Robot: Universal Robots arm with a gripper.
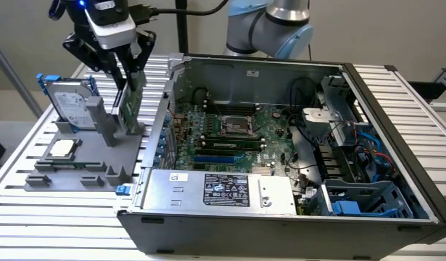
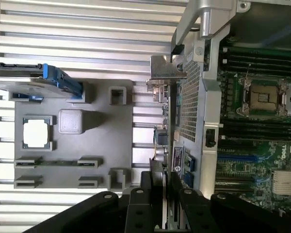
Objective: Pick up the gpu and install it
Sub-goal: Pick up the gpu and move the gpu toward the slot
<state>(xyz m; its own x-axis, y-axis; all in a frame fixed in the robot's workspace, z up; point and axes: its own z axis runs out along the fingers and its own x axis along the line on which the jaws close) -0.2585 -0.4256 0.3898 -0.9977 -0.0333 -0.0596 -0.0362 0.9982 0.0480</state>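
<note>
The gpu (image 1: pixel 125 106) hangs upright with its long edge down at the exterior view's left, green board face showing, just outside the open computer case (image 1: pixel 396 141). My gripper (image 1: pixel 129 81) comes down from above and is shut on the card's top edge. Its lower edge is clear of the slotted posts of the grey holder tray (image 1: pixel 85 168). In the wrist view the gpu (image 2: pixel 167 104) appears edge-on with its silver bracket (image 2: pixel 166 73) at the far end, held in my gripper (image 2: pixel 167 187) between the tray and the case wall.
On the holder tray stand a hard drive in a blue frame (image 1: pixel 70 103), a CPU chip (image 1: pixel 63 148) and a memory stick (image 2: pixel 58 162). Inside the case lie the motherboard (image 1: pixel 237 130), its blue slot (image 1: pixel 219 159) and the power supply (image 1: pixel 223 190). Ribbed aluminium table all around.
</note>
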